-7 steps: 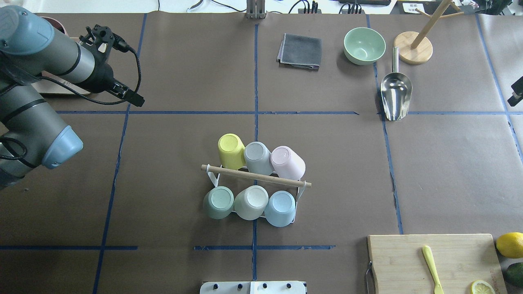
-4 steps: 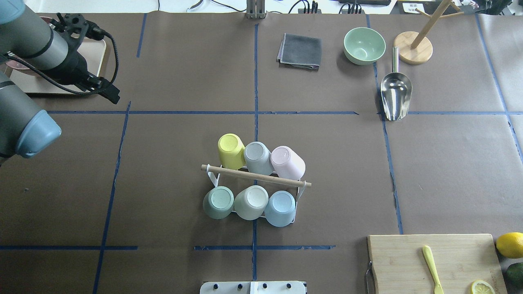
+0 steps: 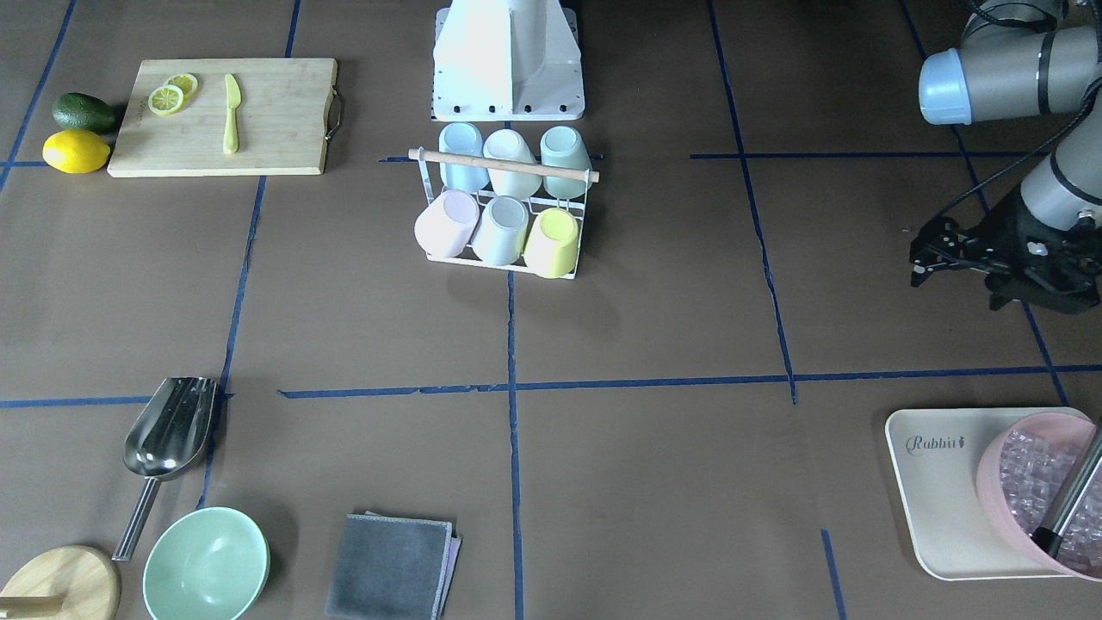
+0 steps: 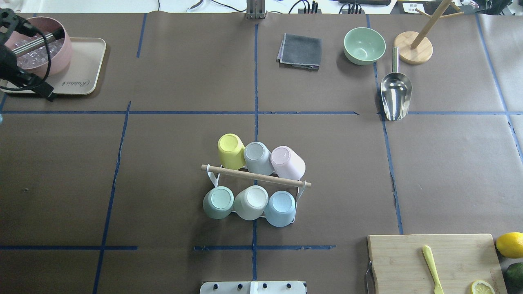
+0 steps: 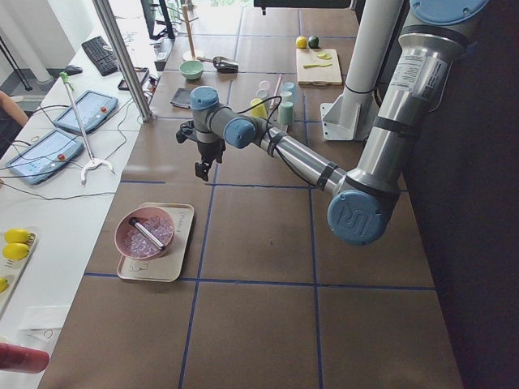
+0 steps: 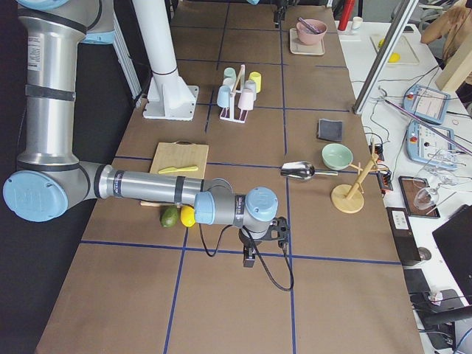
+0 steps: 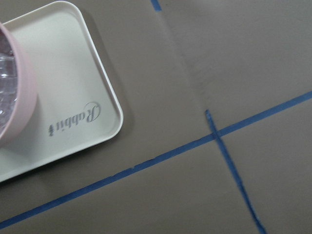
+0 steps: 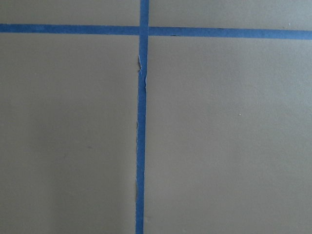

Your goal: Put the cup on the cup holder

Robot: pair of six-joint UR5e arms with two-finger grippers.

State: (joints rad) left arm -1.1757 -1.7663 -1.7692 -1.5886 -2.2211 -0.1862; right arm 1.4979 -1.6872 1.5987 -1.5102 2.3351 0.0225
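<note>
The cup holder (image 4: 255, 176), a white wire rack with a wooden rod handle, stands at the table's middle; it also shows in the front view (image 3: 504, 164). Several cups sit upside down on its prongs: yellow (image 4: 230, 149), grey (image 4: 257, 157) and pink (image 4: 288, 162) in the far row, green (image 4: 218, 202), cream (image 4: 251, 202) and blue (image 4: 280, 207) in the near row. My left gripper (image 3: 916, 263) is far off to the left, empty, its jaws apart. My right gripper (image 6: 249, 259) shows only in the right side view, low over the table; it is empty, its jaws apart.
A cream tray (image 4: 86, 57) with a pink bowl of ice (image 4: 41, 45) lies far left, beside my left arm. A grey cloth (image 4: 300, 51), green bowl (image 4: 363, 45), metal scoop (image 4: 395, 96) and wooden stand (image 4: 413, 47) are at the back. A cutting board (image 4: 408, 261) is front right.
My left arm has drawn back to the left, almost out of the overhead view, uncovering the tray and pink bowl. The right arm's tip has left the right edge. The cups have not moved.
</note>
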